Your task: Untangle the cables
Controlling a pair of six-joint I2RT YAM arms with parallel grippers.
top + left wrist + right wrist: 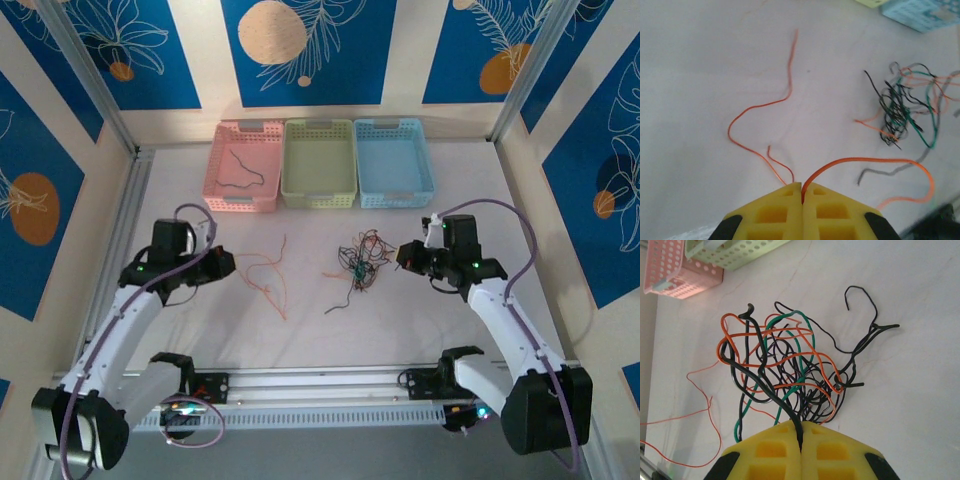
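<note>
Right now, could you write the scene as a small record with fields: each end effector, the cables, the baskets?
left end effector: shut on thin orange wire
right end effector: shut on a black strand of the tangled bundle of thin black, green and orange wires
pink perforated plastic basket: one thin dark wire inside
green perforated plastic basket: no wire seen
blue perforated plastic basket: no wire seen

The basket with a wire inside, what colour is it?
Pink basket; top view shows it best.

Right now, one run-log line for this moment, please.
left end effector: shut on orange cable | right end effector: shut on black cable in tangle
</note>
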